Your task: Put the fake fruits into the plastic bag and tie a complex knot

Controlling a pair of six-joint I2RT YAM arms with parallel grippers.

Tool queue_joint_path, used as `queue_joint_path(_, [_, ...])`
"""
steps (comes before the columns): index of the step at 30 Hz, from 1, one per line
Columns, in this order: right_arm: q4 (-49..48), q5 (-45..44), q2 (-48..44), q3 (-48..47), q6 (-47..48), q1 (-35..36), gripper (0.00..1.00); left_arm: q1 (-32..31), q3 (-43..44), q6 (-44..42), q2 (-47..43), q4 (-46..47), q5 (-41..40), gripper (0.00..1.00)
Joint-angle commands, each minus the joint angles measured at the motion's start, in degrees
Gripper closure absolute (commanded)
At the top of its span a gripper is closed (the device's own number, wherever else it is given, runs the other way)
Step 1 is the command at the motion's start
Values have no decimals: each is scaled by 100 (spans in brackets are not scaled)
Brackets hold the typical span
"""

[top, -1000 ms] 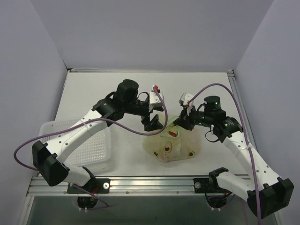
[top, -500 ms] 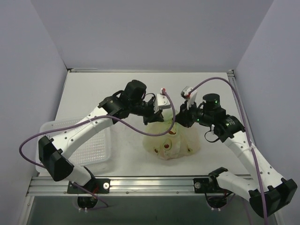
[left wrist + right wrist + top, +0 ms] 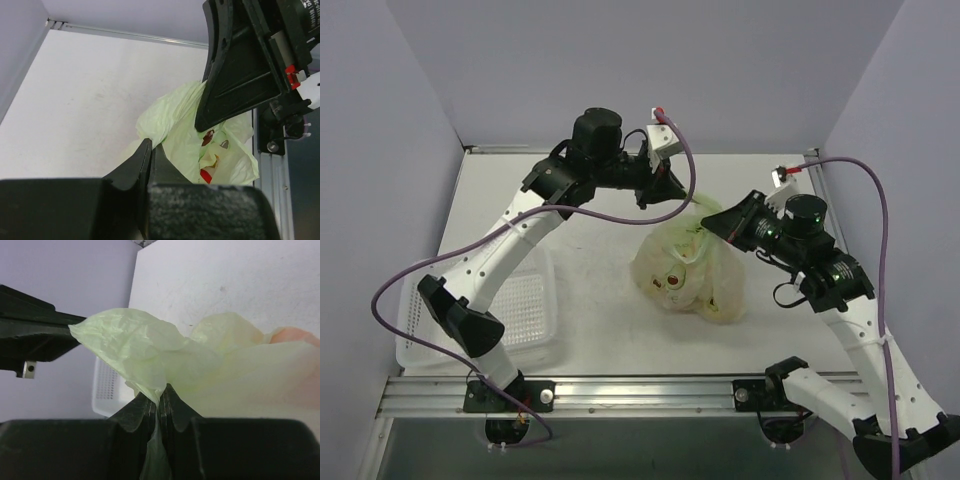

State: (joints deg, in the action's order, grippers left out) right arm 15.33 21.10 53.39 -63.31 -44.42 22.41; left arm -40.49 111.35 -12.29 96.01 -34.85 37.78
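Note:
The pale green plastic bag [image 3: 708, 288] sits mid-table, its top drawn upward into two flaps. Through the film show the fake fruits [image 3: 670, 283], red and yellow pieces [image 3: 206, 175]. My left gripper [image 3: 672, 190] is above the bag's back left, shut with a flap's edge [image 3: 167, 117] at its tips [image 3: 151, 145]. From the right, my right gripper [image 3: 720, 226] is shut on the other flap; film runs down between its fingers [image 3: 162, 392]. A peach-coloured fruit [image 3: 295, 335] glows through the bag. No knot is in view.
A white perforated basket tray [image 3: 525, 310] stands at the near left, under the left arm, and also shows in the right wrist view [image 3: 107, 390]. A metal rail [image 3: 640, 392] runs along the near edge. Walls close in the left, back and right.
The left gripper has shut on the bag's edge. Both grippers rose and moved towards the back, pulling the bag's mouth up and stretching it.

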Motion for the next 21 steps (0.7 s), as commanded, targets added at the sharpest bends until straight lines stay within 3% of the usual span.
queue_joint_path(1, [65,-616,-267,-6,-1524,-61,100,120,413,674,102,75,107,100])
queue_joint_path(6, [199,-827,-381,757,-2331,-737,100,156,318,1772,85,101,150,100])
queue_joint_path(11, [-135,-871,-390,1610,-2290,-870,100,147,-1314,3188,-441,1125,467,100])
queue_joint_path(13, [-363,-827,-285,1768,-2299,-826,100,59,-1930,3722,-652,1488,187,100])
queue_joint_path(17, [-750,-880,-171,2059,-2150,-677,100,-161,-3528,3998,-1127,2278,-595,100])
queue_joint_path(21, [-1092,-871,-144,2182,-1939,-554,100,-336,-4068,4139,-1137,2852,-710,100])
